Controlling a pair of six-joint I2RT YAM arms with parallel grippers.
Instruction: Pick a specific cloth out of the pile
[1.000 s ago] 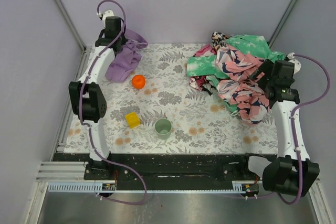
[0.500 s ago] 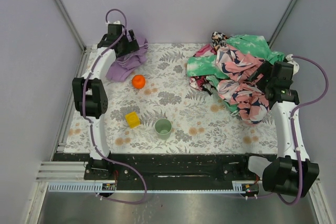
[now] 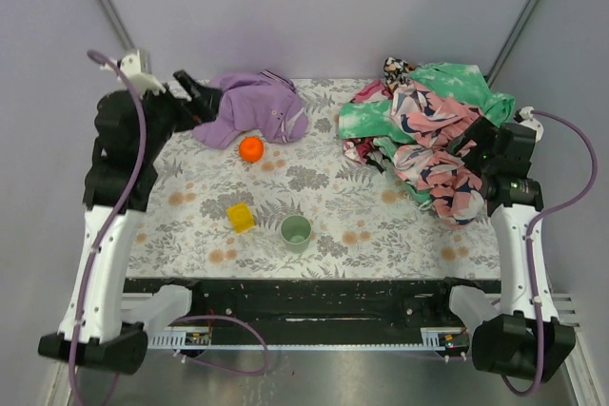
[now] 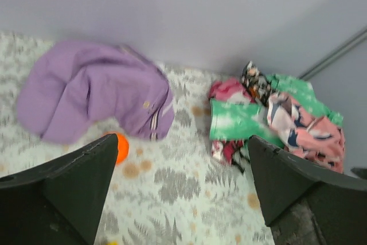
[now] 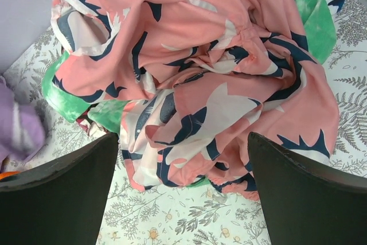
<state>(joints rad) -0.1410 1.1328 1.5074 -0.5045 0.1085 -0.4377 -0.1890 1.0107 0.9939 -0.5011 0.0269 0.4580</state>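
We observe bright, even, diffuse light from overhead in all three views. Shadows are soft and short: a faint one lies under the cloth (image 3: 252,111) at the far left corner of the table (image 3: 400,235). The left wrist view is soft throughout. The right wrist view renders the pile (image 5: 195,84) sharply, down to folds and print edges.

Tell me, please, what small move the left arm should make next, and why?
Probably draw the left gripper back toward its base. Its jaws stand open with nothing between them, and the cloth lies on the table at the far left, well apart from the pile, so the pick looks done.
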